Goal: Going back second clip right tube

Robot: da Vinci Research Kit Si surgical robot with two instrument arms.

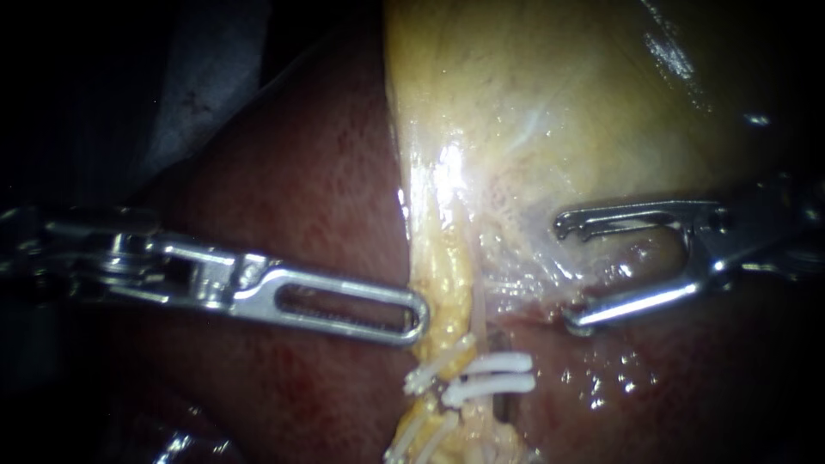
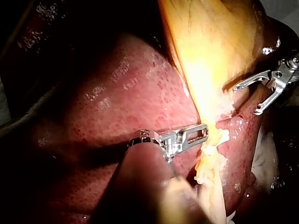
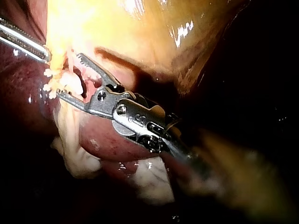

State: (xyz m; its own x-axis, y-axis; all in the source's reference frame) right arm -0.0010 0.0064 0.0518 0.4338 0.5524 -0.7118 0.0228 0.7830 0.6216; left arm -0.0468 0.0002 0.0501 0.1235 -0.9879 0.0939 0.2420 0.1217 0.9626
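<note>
A surgical practice lab, shown by a dark red liver (image 1: 301,172) and pale yellow gallbladder (image 1: 559,103) under close light, white clips (image 1: 494,365) on the tissue, and the left instrument (image 1: 418,316) and right instrument (image 1: 565,273) at either side.

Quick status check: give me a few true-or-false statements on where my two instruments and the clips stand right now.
1. The right instrument has its jaws open. True.
2. A clip sits between the right instrument's jaws. False: no clip shows between them.
3. In the endoscope view, white clips sit on the tissue below both instrument tips. True.
4. The left instrument is far from the yellowish strand. False: its tip lies against the strand's edge.
</note>
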